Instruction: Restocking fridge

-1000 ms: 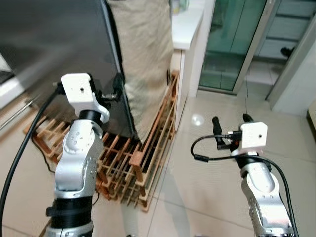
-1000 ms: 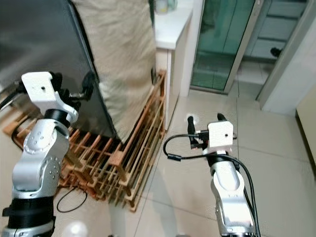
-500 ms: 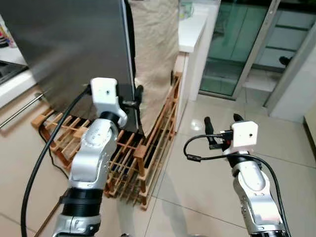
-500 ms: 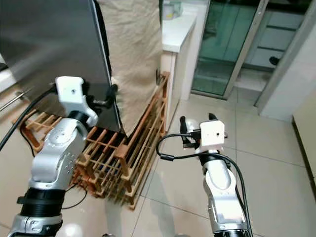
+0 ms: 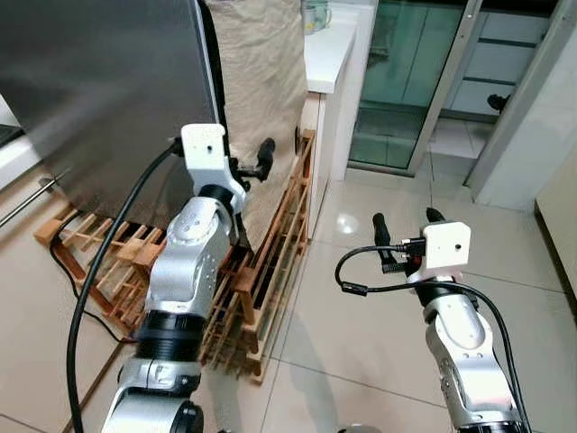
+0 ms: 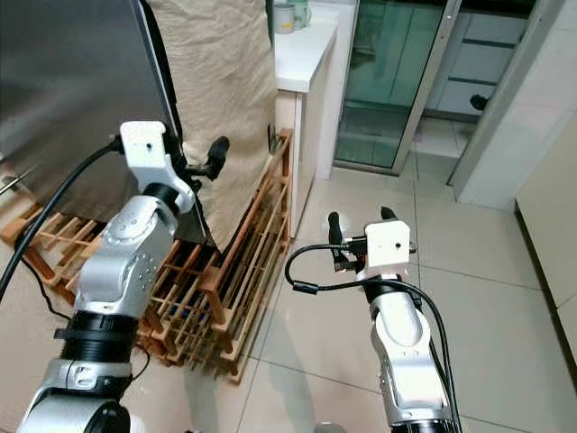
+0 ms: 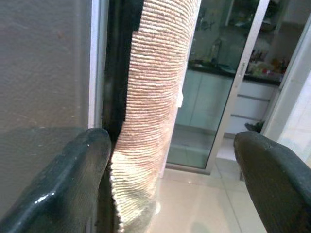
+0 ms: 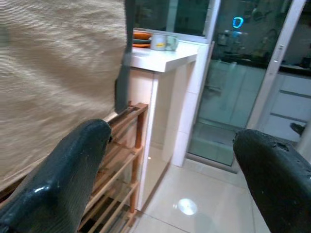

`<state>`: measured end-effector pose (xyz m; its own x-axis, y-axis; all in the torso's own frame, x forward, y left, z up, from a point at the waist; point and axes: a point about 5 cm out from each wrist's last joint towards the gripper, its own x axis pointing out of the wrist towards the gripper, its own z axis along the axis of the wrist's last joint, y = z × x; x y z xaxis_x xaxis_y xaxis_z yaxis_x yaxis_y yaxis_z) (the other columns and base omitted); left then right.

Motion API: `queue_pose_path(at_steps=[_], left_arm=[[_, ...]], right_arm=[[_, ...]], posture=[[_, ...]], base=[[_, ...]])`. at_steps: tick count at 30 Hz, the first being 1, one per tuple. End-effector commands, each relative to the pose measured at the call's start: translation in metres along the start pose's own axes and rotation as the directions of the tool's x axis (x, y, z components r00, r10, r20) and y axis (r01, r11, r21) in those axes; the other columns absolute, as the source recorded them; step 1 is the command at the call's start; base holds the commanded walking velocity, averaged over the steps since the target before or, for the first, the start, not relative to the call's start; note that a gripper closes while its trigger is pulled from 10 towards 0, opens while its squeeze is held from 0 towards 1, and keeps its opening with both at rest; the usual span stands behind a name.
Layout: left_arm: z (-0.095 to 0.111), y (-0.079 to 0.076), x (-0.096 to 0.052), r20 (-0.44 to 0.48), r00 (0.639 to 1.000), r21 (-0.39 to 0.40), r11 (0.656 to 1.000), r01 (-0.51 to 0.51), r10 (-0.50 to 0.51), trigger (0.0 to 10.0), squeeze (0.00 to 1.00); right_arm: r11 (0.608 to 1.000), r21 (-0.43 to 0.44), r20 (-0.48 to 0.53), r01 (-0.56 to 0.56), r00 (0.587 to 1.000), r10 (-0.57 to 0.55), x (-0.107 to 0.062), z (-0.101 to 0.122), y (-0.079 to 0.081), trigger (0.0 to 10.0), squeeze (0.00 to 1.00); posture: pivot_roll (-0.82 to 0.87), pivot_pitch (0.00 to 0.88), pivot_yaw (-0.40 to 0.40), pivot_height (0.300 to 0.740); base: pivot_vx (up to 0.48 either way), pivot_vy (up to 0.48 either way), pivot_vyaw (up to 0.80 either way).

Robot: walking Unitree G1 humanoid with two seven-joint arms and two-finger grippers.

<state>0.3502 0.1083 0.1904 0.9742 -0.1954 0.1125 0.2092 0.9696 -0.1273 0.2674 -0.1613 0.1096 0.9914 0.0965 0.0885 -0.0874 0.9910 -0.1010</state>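
The fridge's grey steel door (image 5: 99, 99) fills the left, its black edge (image 5: 209, 72) running down beside a hanging beige cloth (image 5: 261, 72). My left gripper (image 5: 245, 164) is raised at that edge and open. One finger (image 5: 264, 153) stands in front of the cloth and the other is close to the door's edge. In the left wrist view the black edge (image 7: 119, 73) and the cloth (image 7: 155, 97) lie between the wide-apart fingers (image 7: 73, 184). My right gripper (image 5: 406, 224) hangs open over the tiled floor, holding nothing.
A wooden slatted rack (image 5: 270, 271) lies on the floor against the fridge and under the cloth. A white counter (image 5: 329, 50) with a mug (image 6: 284, 16) stands behind it. Glass sliding doors (image 5: 406, 81) are at the back. Pale floor tiles (image 5: 361, 361) stretch to the right.
The whole view has stayed about the same. My left gripper has shifted a little right, still at the door's edge. The right arm keeps much the same pose.
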Motion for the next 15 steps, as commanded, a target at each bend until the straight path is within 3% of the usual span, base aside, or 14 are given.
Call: queue_pose_path(at_steps=[1,10,15], left_arm=[[0.0066,0.0059,0.0068,0.015,0.999,0.021,0.999,-0.049,0.049,10.0,0.0],[0.0105,0.0103,0.0083,0.035,0.994,-0.009,0.995,-0.099,0.099,10.0,0.0],[0.0052,0.0048,0.009,0.012,0.996,-0.052,0.995,-0.089,0.089,10.0,0.0]], right_arm=[[1.0,-0.005,0.009,0.004,1.0,-0.004,0.0006,0.0032,-0.0014,10.0,0.0],[1.0,-0.007,0.004,0.007,1.0,-0.007,-0.0011,0.0022,-0.0015,10.0,0.0],[1.0,-0.007,0.0,-0.001,1.0,0.001,-0.0004,0.0018,0.0002,10.0,0.0]], posture=[[-0.17,0.0,0.044,0.74],[-0.18,0.0,0.05,0.74],[-0.17,0.0,0.044,0.74]], base=[[0.0,0.0,0.0],[0.0,0.0,0.0],[0.0,0.0,0.0]])
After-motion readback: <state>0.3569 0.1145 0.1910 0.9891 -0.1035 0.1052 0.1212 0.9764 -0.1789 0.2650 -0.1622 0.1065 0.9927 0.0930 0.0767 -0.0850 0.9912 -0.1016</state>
